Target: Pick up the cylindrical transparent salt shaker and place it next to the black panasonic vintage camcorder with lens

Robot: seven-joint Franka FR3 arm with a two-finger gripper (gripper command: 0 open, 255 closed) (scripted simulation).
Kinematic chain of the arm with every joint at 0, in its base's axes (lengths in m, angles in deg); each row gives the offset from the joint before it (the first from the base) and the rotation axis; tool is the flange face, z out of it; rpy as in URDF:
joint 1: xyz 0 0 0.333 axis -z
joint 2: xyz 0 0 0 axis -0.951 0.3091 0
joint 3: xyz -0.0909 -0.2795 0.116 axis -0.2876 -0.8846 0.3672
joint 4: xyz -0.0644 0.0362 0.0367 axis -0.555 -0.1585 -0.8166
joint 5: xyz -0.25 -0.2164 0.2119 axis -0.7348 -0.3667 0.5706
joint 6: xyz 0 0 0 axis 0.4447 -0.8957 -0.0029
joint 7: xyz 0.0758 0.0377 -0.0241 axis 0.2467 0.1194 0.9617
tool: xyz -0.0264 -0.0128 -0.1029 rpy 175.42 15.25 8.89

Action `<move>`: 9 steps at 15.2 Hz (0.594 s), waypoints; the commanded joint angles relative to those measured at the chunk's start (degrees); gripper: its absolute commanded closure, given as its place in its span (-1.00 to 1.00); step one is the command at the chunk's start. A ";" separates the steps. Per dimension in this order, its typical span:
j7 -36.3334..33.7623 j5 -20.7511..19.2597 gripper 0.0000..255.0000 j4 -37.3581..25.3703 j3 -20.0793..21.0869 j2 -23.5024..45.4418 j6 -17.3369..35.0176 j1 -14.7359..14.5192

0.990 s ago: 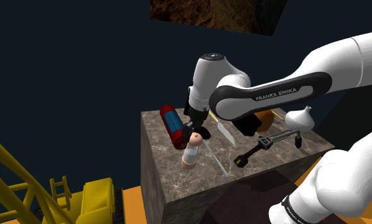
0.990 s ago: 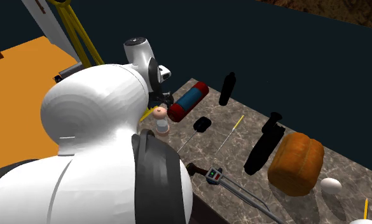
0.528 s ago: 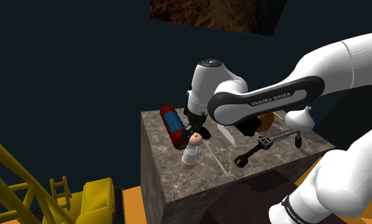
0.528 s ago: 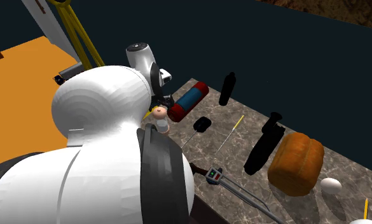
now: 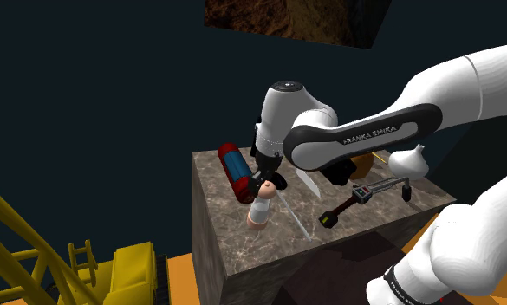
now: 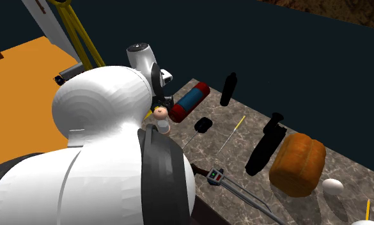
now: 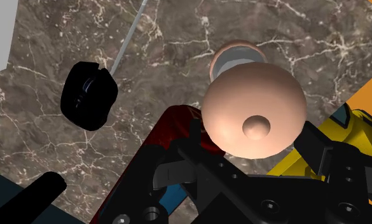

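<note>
One salt shaker (image 5: 260,208), an upright cylinder with a clear-to-white body and a rounded pink cap: stands on the dark veined marble block (image 5: 215,195), toward the left side of its top in the shoulder view.

One all-black two-finger gripper (image 5: 266,179): directly above the shaker, pointing down at its cap, whose dome lies close under the hand in the wrist view. How far open it is, and whether it has hold of the shaker, cannot be told.

One red-and-blue cylinder (image 6: 189,102): lying on its side just beside the shaker.

One small black round-headed utensil with a thin grey stem (image 6: 203,124): near the shaker.

One long black camcorder (image 6: 265,144): well apart from the shaker, just beside an orange-brown loaf-shaped lump (image 6: 298,163).

One black bottle-shaped item (image 6: 228,89): upright at the block's far edge in the second exterior view.
</note>
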 commanded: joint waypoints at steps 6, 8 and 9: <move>0.21 0.22 1.00 -0.40 -0.05 -0.39 -0.78 -0.02; 0.60 0.60 1.00 -1.26 -0.14 -1.14 -2.33 -0.05; 0.78 0.78 1.00 -1.71 -0.19 -1.50 -3.10 -0.07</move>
